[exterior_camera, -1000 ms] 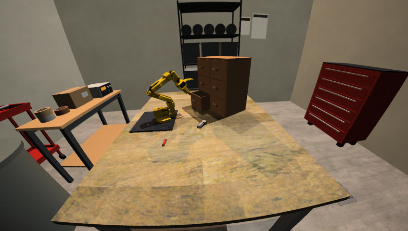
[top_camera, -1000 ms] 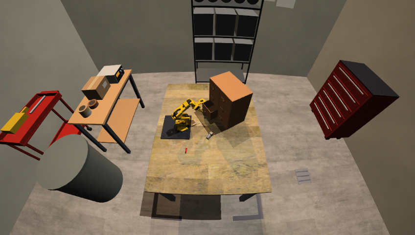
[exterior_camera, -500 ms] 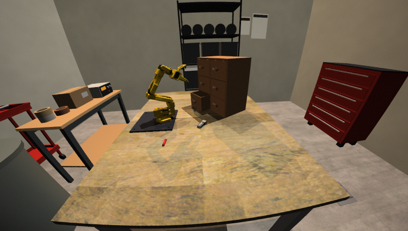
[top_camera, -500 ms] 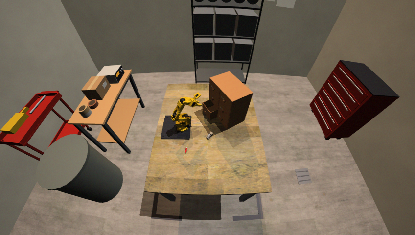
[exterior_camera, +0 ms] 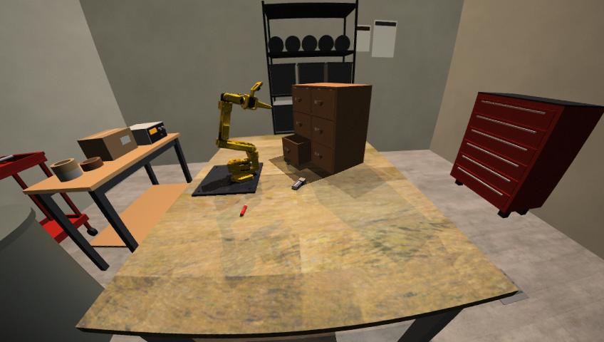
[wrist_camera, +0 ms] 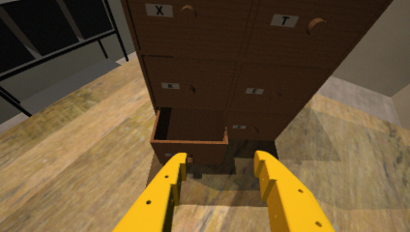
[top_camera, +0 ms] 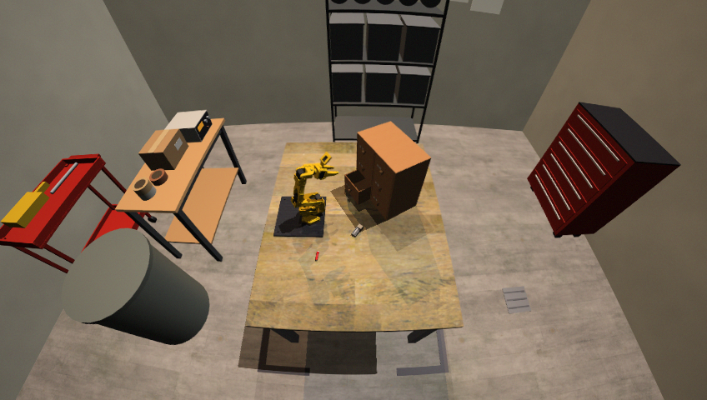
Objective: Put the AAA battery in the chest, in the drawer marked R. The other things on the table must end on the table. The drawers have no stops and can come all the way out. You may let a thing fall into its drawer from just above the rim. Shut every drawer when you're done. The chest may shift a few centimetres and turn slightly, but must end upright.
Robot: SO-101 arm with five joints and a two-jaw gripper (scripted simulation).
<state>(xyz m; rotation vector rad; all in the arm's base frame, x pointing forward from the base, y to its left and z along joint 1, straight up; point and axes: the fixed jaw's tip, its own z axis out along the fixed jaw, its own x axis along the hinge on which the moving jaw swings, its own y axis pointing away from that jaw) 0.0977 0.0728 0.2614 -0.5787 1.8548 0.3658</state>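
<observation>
The brown chest (top_camera: 392,166) stands upright at the far end of the table, with six drawers in two columns. Its bottom left drawer (wrist_camera: 190,140) is pulled out and looks empty; I cannot read its label. The top drawers read X (wrist_camera: 160,10) and T (wrist_camera: 284,20). My gripper (wrist_camera: 219,164) is raised in front of the chest (exterior_camera: 330,125), well above the pulled-out drawer (exterior_camera: 296,149); its jaws stand a little apart with nothing between them. It also shows in the exterior view (exterior_camera: 263,104). A small red cylinder, which I take for the AAA battery (top_camera: 317,255), lies on the table in front of the arm's base.
A small grey and black object (top_camera: 357,230) lies on the table between the battery (exterior_camera: 243,209) and the chest. The arm's black base plate (top_camera: 300,222) is left of the chest. A side table, a red cart and a metal shelf stand off the table.
</observation>
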